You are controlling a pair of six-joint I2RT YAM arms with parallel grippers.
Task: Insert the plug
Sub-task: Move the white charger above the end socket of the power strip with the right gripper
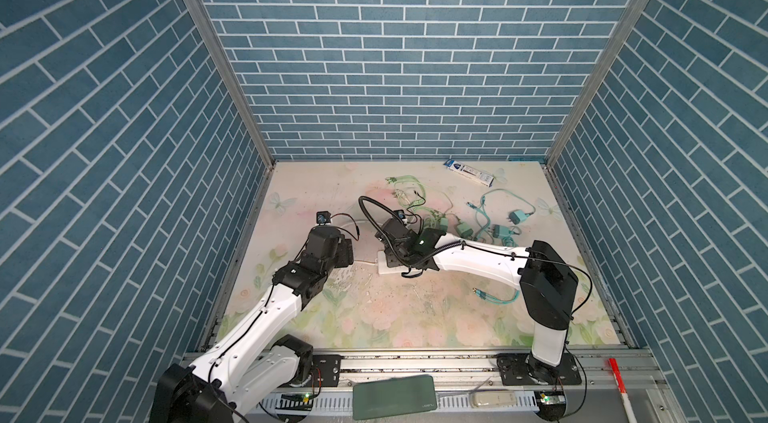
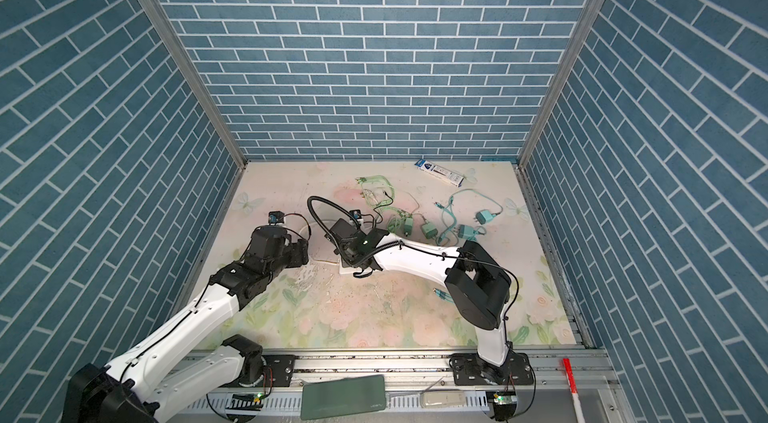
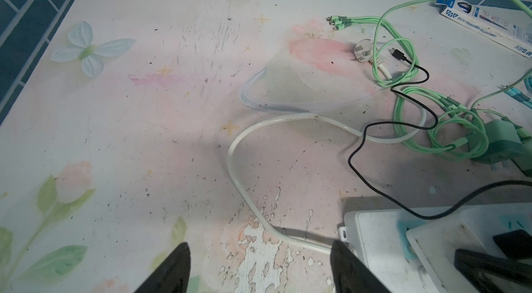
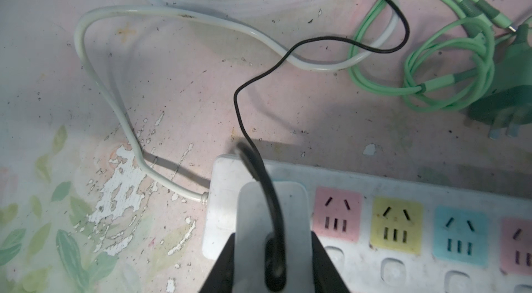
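My right gripper point(image 4: 273, 257) pinches the white plug point(image 4: 259, 213) over the end of the strip point(image 4: 403, 183) on the bench point(image 4: 172, 90); my left gripper point(image 3: 259, 268) hangs spread beside the strip; insertion, I judge, is in hand; next, square the pins and press straight down.

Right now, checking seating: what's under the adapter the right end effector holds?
The end of the power strip, beside its pink socket. The adapter hides its prongs and any socket beneath, so seating is hidden.
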